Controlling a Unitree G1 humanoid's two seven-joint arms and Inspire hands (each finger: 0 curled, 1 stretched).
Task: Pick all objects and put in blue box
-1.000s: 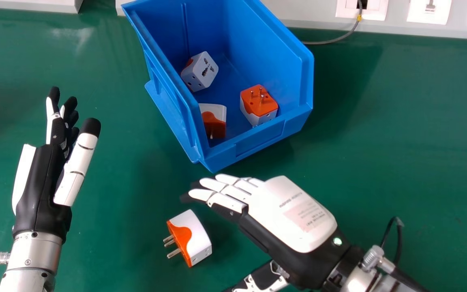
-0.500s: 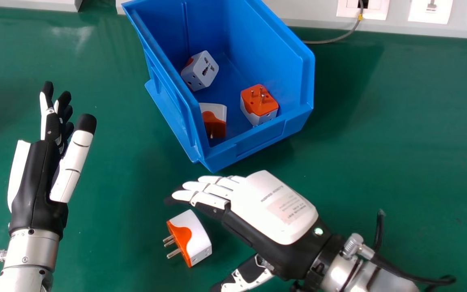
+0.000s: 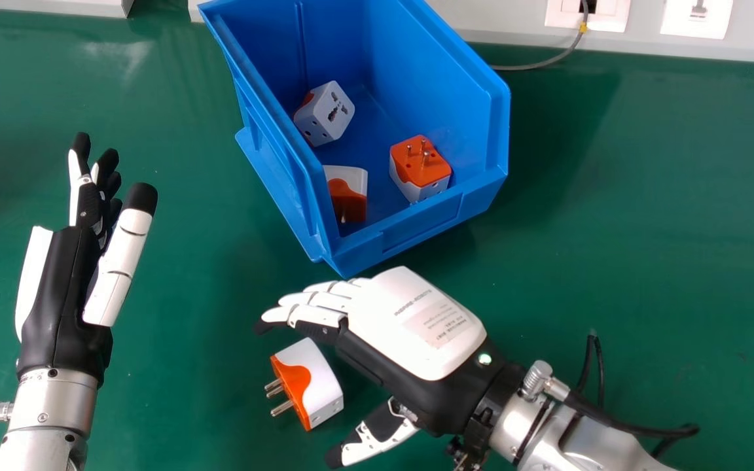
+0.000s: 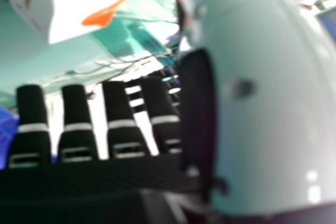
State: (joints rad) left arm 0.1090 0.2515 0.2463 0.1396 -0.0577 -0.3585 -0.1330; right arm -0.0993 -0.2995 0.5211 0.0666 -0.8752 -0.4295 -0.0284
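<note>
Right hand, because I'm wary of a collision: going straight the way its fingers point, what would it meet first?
Probably the left hand, across some green table; heights are unclear, so the right hand might pass over it.

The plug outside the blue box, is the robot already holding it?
No, the orange and white plug lies on the green table, between the right hand's open thumb and fingers.

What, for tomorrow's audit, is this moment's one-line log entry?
right hand: open, beside ungrasped adapter | left hand: open, empty | blue box: three adapters inside | task: unfinished
</note>
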